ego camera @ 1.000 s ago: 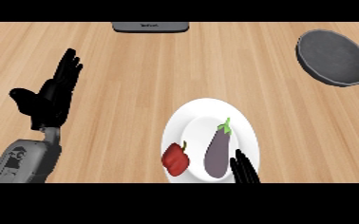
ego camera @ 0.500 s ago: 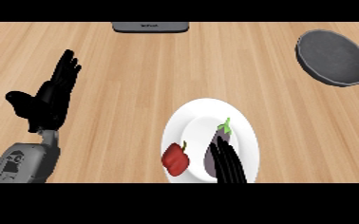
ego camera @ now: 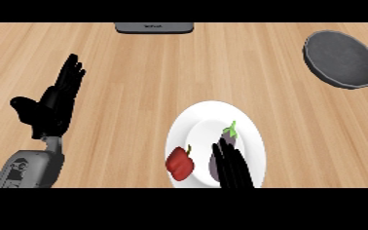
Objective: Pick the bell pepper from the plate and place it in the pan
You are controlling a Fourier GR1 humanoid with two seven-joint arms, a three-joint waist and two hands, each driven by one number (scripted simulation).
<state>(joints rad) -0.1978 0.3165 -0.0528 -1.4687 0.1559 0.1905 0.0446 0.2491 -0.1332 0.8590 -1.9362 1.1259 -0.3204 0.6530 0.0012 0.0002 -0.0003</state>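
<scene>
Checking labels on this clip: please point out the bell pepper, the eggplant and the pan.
bell pepper (ego camera: 179, 163), head view, middle of its red body.
eggplant (ego camera: 229, 137), head view, upper purple body below the stem.
pan (ego camera: 338, 58), head view, dark inner floor.

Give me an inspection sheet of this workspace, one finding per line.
Surface: wooden counter.
Job's things: red bell pepper on the left part of the white plate; dark pan far right, apart from the plate.
Clutter: eggplant on the plate, right of the pepper; grey object at the far edge.
Hands: left hand open, resting at left; right hand with straight fingers over the eggplant.
Cables: nothing seen.
Surroundings: nothing seen.
</scene>
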